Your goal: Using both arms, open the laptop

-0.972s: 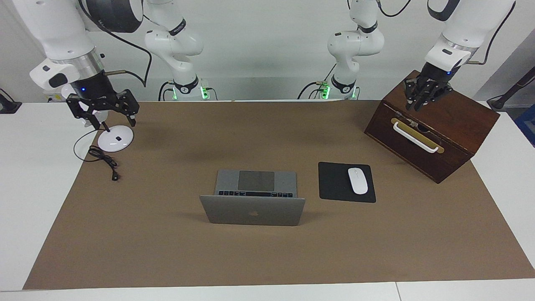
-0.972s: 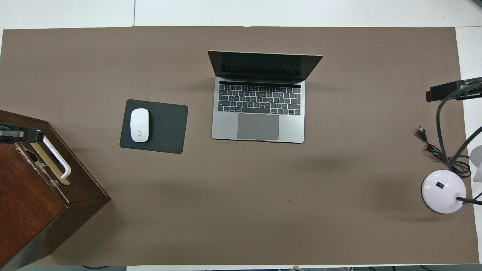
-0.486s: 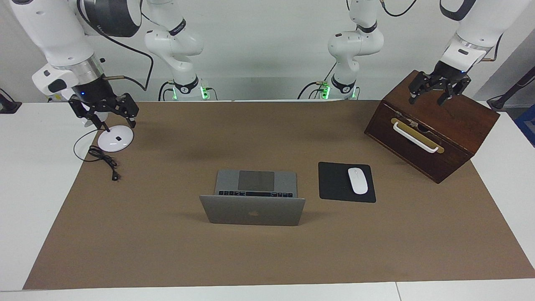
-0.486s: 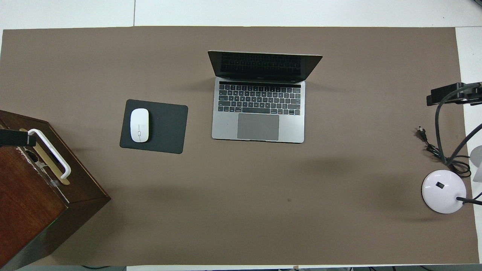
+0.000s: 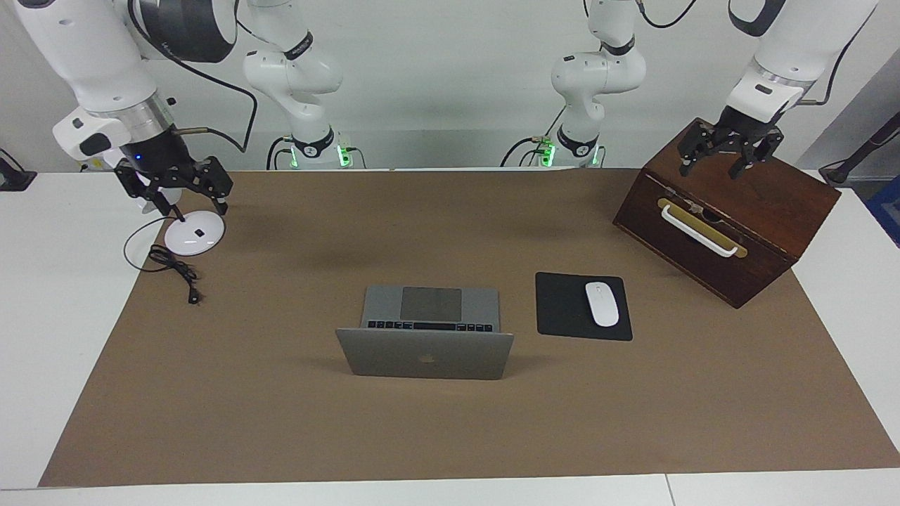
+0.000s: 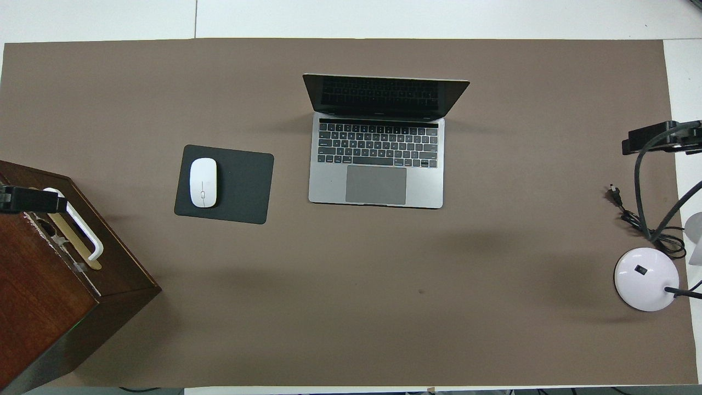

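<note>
The silver-grey laptop [image 5: 425,355] [image 6: 378,164] stands open in the middle of the brown mat, its lid upright and the dark screen and black keys turned toward the robots. No gripper touches it. My left gripper [image 5: 711,167] hangs open over the top of the wooden box, at the left arm's end of the table, with nothing between its fingers; one of its fingers [image 6: 33,199] shows at the edge of the overhead view. My right gripper [image 5: 191,205] hangs open and empty beyond the white lamp base at the right arm's end.
A dark wooden box [image 5: 731,218] with a white handle sits at the left arm's end. A black mouse pad [image 5: 562,309] with a white mouse [image 5: 602,303] lies beside the laptop. A white lamp base [image 5: 195,235] and its black cable [image 5: 176,270] lie at the right arm's end.
My left gripper has gone from shut to open and risen slightly over the wooden box. My right gripper sank a little beyond the lamp base. The laptop has not moved.
</note>
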Tool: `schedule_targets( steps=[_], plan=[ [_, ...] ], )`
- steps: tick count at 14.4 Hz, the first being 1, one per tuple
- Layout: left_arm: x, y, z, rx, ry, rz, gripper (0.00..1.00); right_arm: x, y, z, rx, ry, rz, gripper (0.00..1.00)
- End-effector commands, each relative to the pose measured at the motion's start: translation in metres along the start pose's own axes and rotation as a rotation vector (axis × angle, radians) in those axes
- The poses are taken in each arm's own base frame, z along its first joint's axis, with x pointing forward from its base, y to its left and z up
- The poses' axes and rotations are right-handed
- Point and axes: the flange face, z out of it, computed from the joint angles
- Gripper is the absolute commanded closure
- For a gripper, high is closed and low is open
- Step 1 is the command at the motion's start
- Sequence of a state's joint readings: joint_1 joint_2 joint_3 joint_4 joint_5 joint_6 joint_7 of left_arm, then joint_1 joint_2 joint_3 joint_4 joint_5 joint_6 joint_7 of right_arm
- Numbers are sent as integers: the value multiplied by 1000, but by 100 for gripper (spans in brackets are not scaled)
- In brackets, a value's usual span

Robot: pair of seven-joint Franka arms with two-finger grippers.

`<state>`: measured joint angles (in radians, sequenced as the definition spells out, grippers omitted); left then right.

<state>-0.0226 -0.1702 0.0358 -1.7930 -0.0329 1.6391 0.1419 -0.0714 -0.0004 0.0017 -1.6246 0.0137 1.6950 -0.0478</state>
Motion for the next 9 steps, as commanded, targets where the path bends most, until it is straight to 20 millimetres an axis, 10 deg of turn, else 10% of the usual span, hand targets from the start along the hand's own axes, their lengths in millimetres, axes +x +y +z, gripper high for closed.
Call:
schedule_targets(
  steps=[1, 9],
  plan=[
    [18, -1, 6, 22, 11, -33, 0, -2, 2, 2, -13, -10, 13, 0],
    [27, -2, -13, 38, -30, -63, 0, -1, -2, 1, -14, -8, 7, 0]
  ],
)
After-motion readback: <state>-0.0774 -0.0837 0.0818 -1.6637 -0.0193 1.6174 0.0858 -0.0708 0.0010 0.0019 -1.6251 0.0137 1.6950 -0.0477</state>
